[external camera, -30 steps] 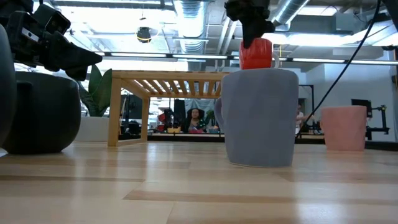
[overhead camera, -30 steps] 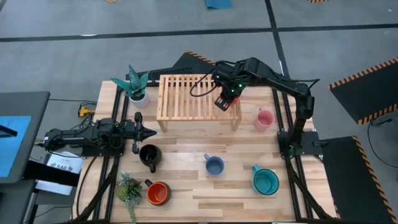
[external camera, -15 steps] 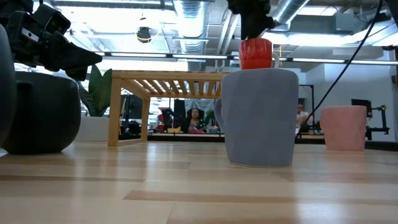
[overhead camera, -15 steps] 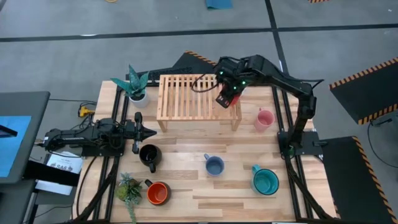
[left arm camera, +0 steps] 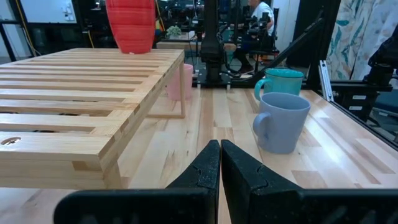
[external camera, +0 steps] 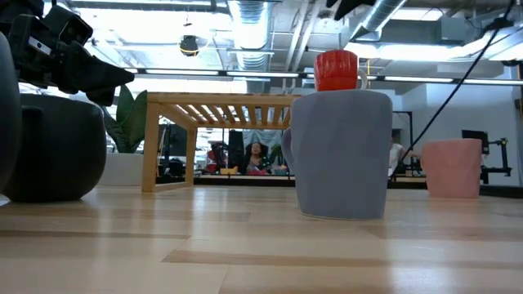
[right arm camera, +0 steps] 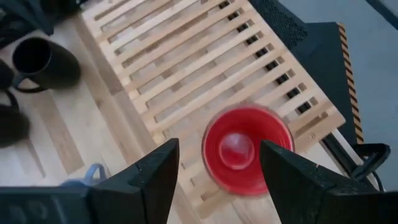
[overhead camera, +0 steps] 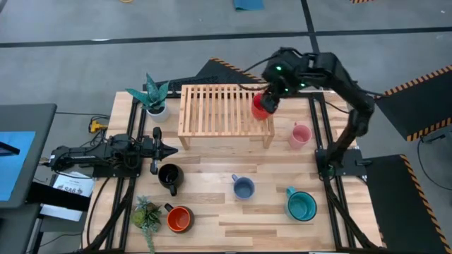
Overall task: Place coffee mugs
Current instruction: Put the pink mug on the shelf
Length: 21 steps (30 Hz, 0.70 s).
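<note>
Red mug, glossy with a round open mouth, stands upright on the right end of the slatted wooden rack; its handle cannot be made out. Right claw hovers just above it with fingers spread wide, holding nothing. Left claw rests low at the worktop's left edge, fingers pressed together and empty. Five more mugs sit on the worktop: pale pink mug right of the rack, black mug, blue-grey mug, teal mug and orange-inside mug near the front. Two potted plants stand along the left side
</note>
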### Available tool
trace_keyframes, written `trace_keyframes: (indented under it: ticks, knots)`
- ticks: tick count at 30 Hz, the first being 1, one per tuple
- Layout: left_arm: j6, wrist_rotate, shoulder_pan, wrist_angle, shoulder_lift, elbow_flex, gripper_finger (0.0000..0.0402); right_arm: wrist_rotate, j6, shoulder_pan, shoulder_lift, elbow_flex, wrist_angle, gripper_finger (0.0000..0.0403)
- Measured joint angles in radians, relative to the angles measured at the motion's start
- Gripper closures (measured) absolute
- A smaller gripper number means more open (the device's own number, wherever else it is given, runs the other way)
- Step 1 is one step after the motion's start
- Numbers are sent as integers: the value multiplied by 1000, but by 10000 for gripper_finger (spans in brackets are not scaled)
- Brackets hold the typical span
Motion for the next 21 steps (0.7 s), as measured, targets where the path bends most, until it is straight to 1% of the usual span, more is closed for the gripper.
trace_keyframes:
  ticks: [3, 6, 9, 16, 19, 21]
  knots:
    - [0, 0, 0, 0, 0, 0, 402, 1, 6, 9, -72, -71, 33, 154]
    - [0, 0, 0, 0, 0, 0, 401, 9, 17, 13, -166, -172, 81, 154]
    - [0, 0, 0, 0, 0, 0, 402, 28, 43, 13, -261, -304, 181, 154]
    - [0, 0, 0, 0, 0, 0, 401, 30, 95, -8, -476, -609, 437, 154]
    - [0, 0, 0, 0, 0, 0, 401, 36, 124, -30, -540, -694, 513, 154]
    - [0, 0, 0, 0, 0, 0, 401, 58, 139, -47, -573, -735, 547, 154]
